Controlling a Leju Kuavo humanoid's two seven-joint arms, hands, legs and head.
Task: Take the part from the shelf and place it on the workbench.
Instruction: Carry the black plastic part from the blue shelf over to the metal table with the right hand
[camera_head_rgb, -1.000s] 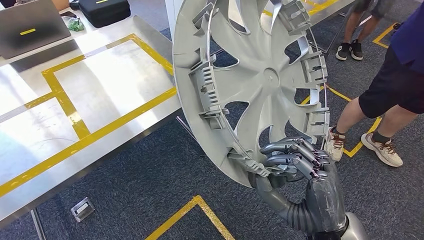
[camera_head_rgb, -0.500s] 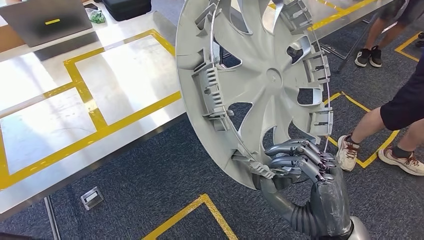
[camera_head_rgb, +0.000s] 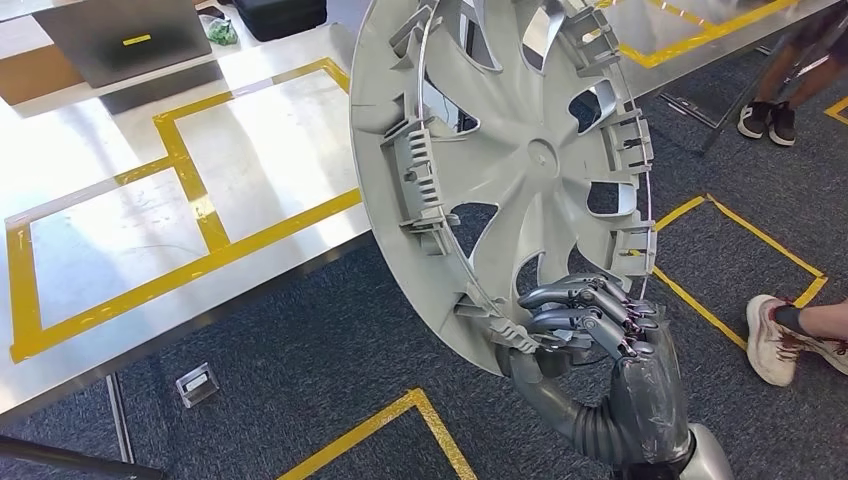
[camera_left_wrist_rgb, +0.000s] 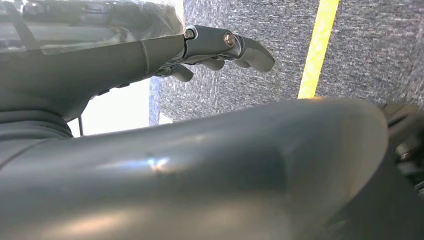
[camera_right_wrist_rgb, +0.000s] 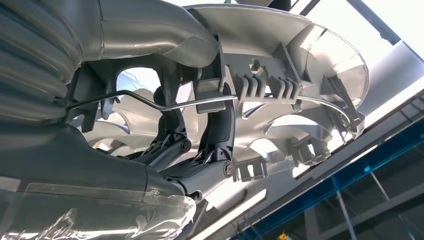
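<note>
Steel workbench (camera_head_rgb: 110, 250) yellow-taped, grey carpet (camera_head_rgb: 300, 370), maybe laptop (camera_head_rgb: 120, 40) behind.

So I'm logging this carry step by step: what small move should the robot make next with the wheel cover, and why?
Probably swing the right hand leftward toward the workbench. It grips the wheel cover by its lower rim, upright, over the carpet beside the bench's edge, not yet above the steel top. The left hand hangs with nothing in it.
</note>
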